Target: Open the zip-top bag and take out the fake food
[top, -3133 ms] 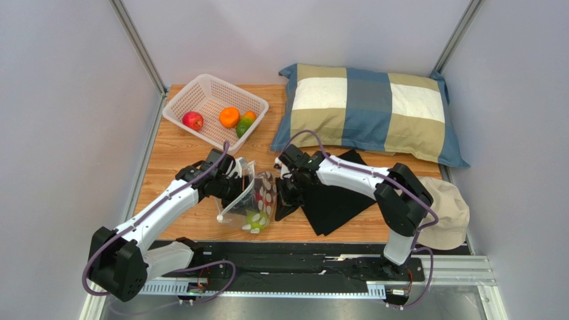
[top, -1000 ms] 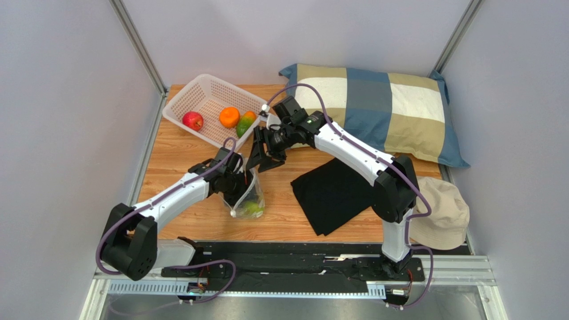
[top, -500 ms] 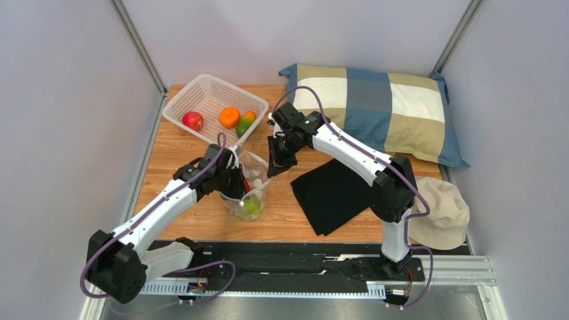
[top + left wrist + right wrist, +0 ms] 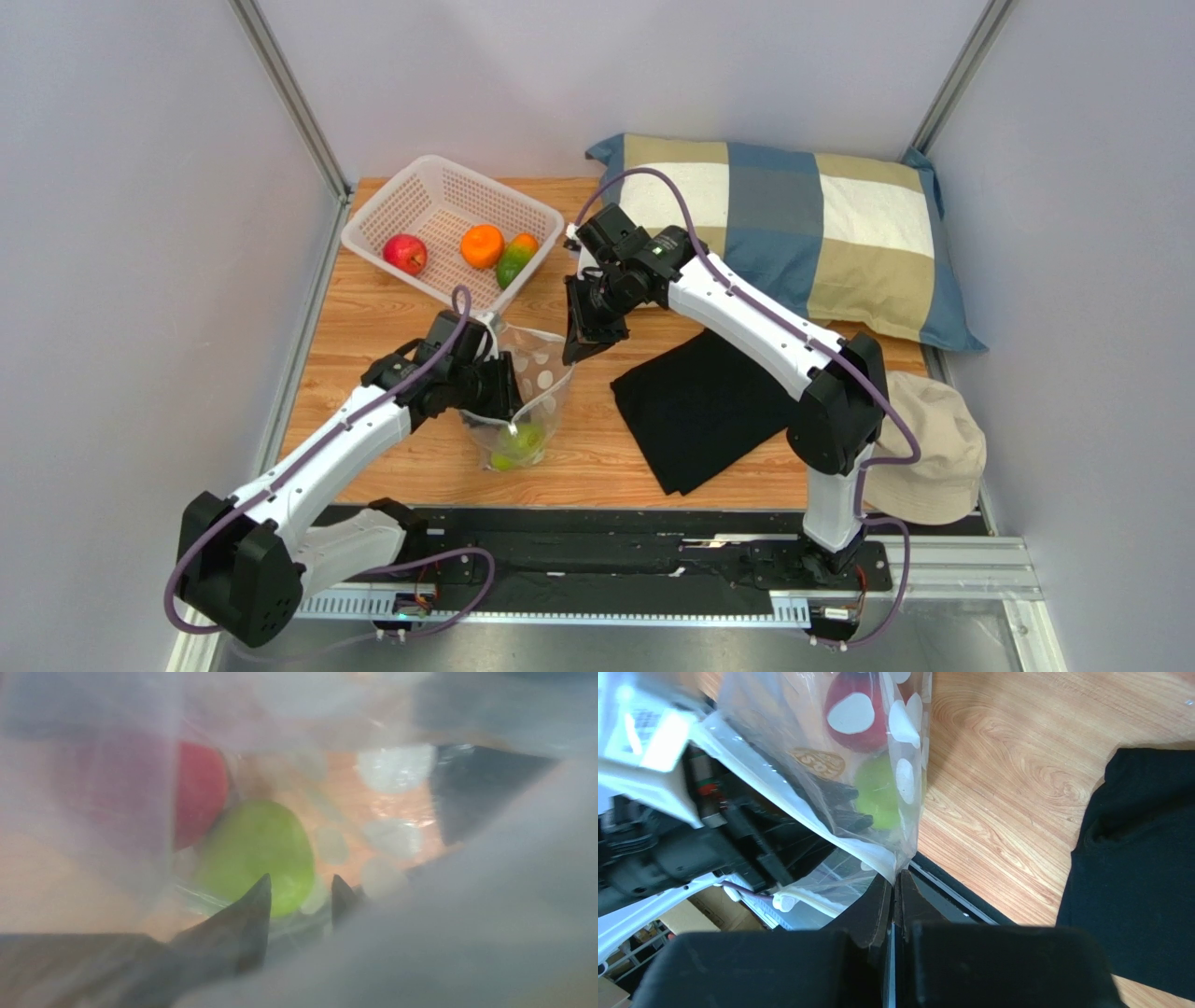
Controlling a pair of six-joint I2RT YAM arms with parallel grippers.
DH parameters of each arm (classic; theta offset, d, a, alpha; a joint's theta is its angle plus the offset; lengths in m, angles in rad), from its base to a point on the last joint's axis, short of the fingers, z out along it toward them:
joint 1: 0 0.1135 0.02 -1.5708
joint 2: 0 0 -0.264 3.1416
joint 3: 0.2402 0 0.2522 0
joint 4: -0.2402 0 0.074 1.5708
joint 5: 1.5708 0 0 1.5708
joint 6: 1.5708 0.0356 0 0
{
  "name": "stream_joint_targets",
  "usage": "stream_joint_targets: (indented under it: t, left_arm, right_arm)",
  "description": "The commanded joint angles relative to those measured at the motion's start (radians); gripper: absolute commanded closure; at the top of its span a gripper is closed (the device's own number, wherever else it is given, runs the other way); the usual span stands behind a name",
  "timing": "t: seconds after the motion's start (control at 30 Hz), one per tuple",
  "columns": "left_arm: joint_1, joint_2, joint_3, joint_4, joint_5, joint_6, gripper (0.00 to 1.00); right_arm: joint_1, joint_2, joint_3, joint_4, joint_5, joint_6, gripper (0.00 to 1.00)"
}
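The zip-top bag stands open-mouthed on the wooden table, clear with white dots. My right gripper is shut on its top edge and holds that side up. Reaching down inside the bag, my left gripper has its fingertips apart. Through blurred plastic, a green fruit lies just beyond those tips and a red fruit sits to its left. Both fruits show through the dotted face in the right wrist view, the green fruit under the red fruit.
A white lattice basket at the back left holds a red apple, an orange and an orange-green fruit. A black cloth lies right of the bag. A checked pillow and a beige hat sit further right.
My right gripper came up and shut on the bag's rim. The bag's mouth has widened. My left gripper's fingers, shut a moment ago, have parted inside the bag.
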Motion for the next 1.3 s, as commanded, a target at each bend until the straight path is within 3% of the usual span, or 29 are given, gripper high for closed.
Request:
stream_joint_targets:
  t: [0.0,0.17,0.2,0.3,0.33,0.43,0.57,0.67,0.77,0.8,0.9,1.1,1.27]
  left_arm:
    - [0.000,-0.002,-0.016,0.070,0.061,-0.020,0.57]
    - [0.000,0.058,-0.079,0.229,0.197,-0.091,0.50]
    - [0.000,0.069,-0.090,0.247,0.205,-0.107,0.48]
    - [0.000,0.100,-0.110,0.297,0.216,-0.135,0.43]
    - [0.000,0.107,-0.107,0.294,0.207,-0.127,0.37]
    - [0.000,0.126,-0.091,0.298,0.177,-0.086,0.35]
    - [0.000,0.167,-0.084,0.399,0.214,-0.079,0.35]
    - [0.000,0.193,-0.082,0.422,0.236,-0.084,0.35]
    - [0.000,0.210,-0.082,0.436,0.254,-0.087,0.34]
    - [0.000,0.215,-0.082,0.436,0.257,-0.086,0.34]
    - [0.000,0.233,-0.062,0.410,0.248,-0.073,0.33]
    - [-0.002,0.321,-0.004,0.331,0.220,-0.057,0.32]
    - [-0.016,0.377,0.038,0.305,0.196,-0.035,0.32]
  right_arm:
    - [-0.006,-0.059,0.115,-0.005,0.036,-0.007,1.00]
    - [-0.024,0.065,0.283,-0.002,-0.051,0.002,1.00]
    - [-0.031,0.094,0.319,-0.001,-0.068,0.013,0.96]
    - [-0.061,0.177,0.439,-0.054,-0.143,0.062,0.73]
    - [-0.078,0.179,0.433,-0.071,-0.145,0.065,0.66]
    - [-0.098,0.093,0.314,-0.062,-0.130,0.058,0.45]
    - [-0.153,-0.142,-0.053,0.109,-0.149,0.143,0.37]
    - [-0.221,-0.255,-0.234,0.234,-0.169,0.213,0.34]
    - [-0.256,-0.252,-0.392,0.280,-0.194,0.207,0.44]
    - [-0.258,-0.240,-0.425,0.288,-0.197,0.194,0.58]
    - [-0.244,-0.182,-0.455,0.340,-0.185,0.168,0.78]
    - [-0.207,-0.088,-0.450,0.381,-0.185,0.163,0.96]
    - [-0.202,-0.048,-0.521,0.420,-0.199,0.200,0.98]
